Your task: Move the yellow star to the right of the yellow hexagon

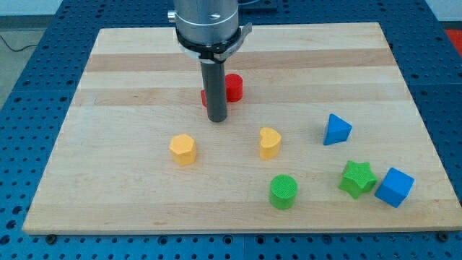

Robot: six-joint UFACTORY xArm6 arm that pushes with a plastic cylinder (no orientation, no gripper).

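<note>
Blocks are spread over a wooden board point(108, 79). My tip point(217, 119) is seen near the middle, beside a red block point(232, 87) partly hidden behind the rod. No pincer is carried, only the rod. The yellow hexagon point(183, 149) sits toward the bottom left. A second yellow block point(269, 142), seemingly heart-shaped, sits to its right. Near the bottom right corner are a blue triangle point(336, 130), green star point(358, 178), blue cube point(394, 187) and green cylinder point(284, 191).

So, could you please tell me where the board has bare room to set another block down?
Bare: the view's left side, left of the yellow hexagon, and the top right, above the blue triangle. Crowded: the bottom right, around the green star. My tip is beside the red block.
</note>
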